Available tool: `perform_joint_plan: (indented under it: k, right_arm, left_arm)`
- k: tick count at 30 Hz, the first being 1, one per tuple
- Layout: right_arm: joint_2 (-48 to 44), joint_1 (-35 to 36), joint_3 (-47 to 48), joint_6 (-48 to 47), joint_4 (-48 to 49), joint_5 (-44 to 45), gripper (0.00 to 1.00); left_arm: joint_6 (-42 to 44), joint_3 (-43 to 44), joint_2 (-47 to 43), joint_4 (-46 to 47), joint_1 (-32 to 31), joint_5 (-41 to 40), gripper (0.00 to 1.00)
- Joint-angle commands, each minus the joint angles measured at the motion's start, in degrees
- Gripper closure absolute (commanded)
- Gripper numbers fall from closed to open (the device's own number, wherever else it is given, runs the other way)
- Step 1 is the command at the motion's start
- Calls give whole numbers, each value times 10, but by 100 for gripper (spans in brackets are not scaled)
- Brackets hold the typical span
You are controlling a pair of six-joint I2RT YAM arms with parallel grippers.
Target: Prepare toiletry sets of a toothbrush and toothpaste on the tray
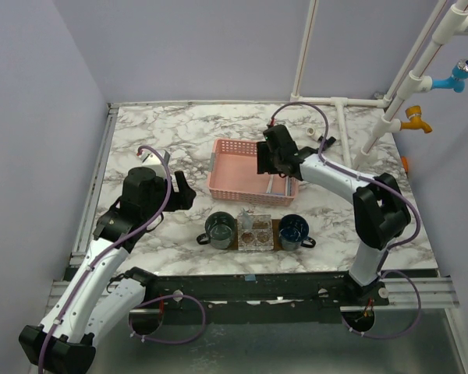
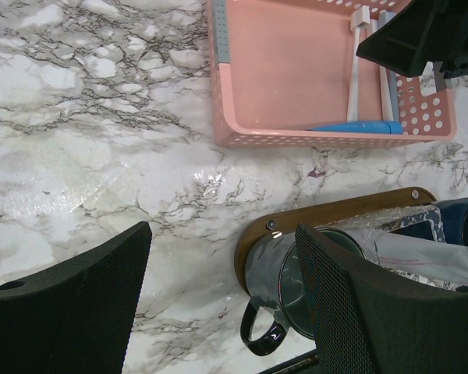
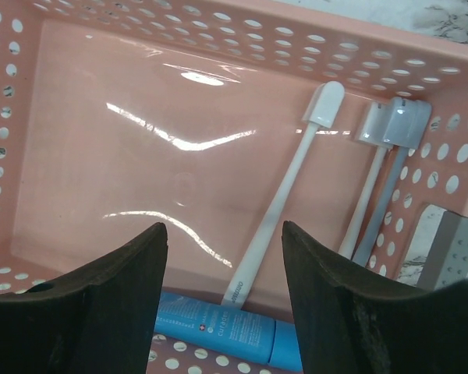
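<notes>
A white toothbrush [image 3: 288, 195] lies on the floor of the pink basket [image 3: 218, 31], with two more toothbrushes [image 3: 374, 187] along the basket's right wall. A blue tube [image 3: 218, 327] lies across their handle ends. No white, red-capped toothpaste shows. My right gripper [image 3: 222, 234] is open and empty above the white toothbrush's handle, inside the basket [image 1: 234, 167]. The brown wooden tray [image 1: 277, 234] lies near the front edge. My left gripper [image 2: 222, 234] is open and empty above the marble, just left of the tray's end [image 2: 296, 218].
On the tray stand a dark glass mug [image 2: 281, 280], a clear wrapped packet [image 1: 255, 231] and a blue mug [image 1: 294, 231]. White pipes [image 1: 390, 117] rise at the back right. The right arm [image 1: 374, 210] reaches over the basket's right side.
</notes>
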Motion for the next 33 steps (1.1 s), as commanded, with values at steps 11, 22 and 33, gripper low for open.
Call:
perform_joint_plan:
  k: [11,22,33]
  right_arm:
    - [58,-1,25,-42,-73,-77,40]
    - [37,-1,43,-149,-116,-174,32]
    - [47,-1,64,-253,-160,-201,25]
  left_arm:
    - [14,2,4,12,-2,14,25]
    - [15,4,5,12,-2,24,25]
    - [16,3,-4,12,-2,40,25]
